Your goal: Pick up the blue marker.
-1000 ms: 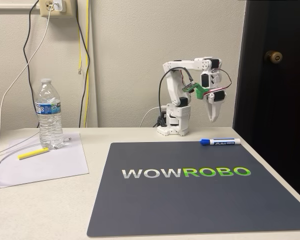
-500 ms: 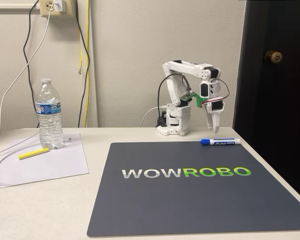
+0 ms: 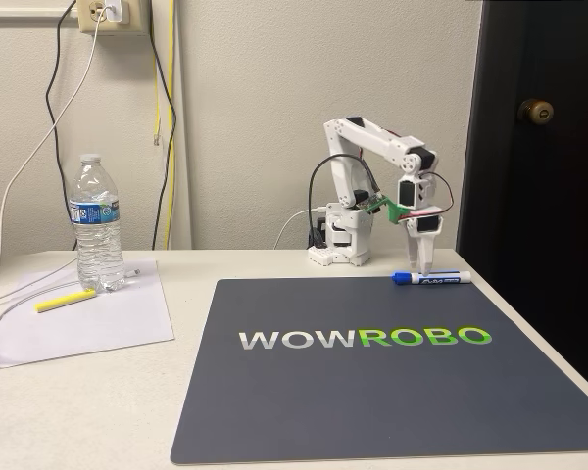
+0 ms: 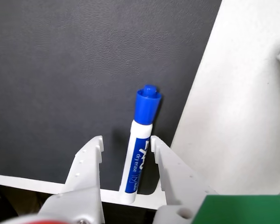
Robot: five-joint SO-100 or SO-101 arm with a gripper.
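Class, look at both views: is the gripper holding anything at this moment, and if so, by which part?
Nothing is held. The open gripper straddles the blue marker's barrel, which lies on the dark mat.

Hidden and cut-off parts

From my wrist view, the white-barrelled, blue-capped marker (image 4: 139,156) loses only the side edge of its label behind the white plastic gripper's right finger; its label print is partly cut.

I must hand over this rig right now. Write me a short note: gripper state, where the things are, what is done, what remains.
Gripper: open, lowered over the blue marker, one finger on each side of the barrel, not closed on it.
Marker: lying flat on the dark mat, at its far right edge in the fixed view, cap pointing left there.
Done: the approach, with the fingers set astride the marker.
Left: close on the barrel, then lift.
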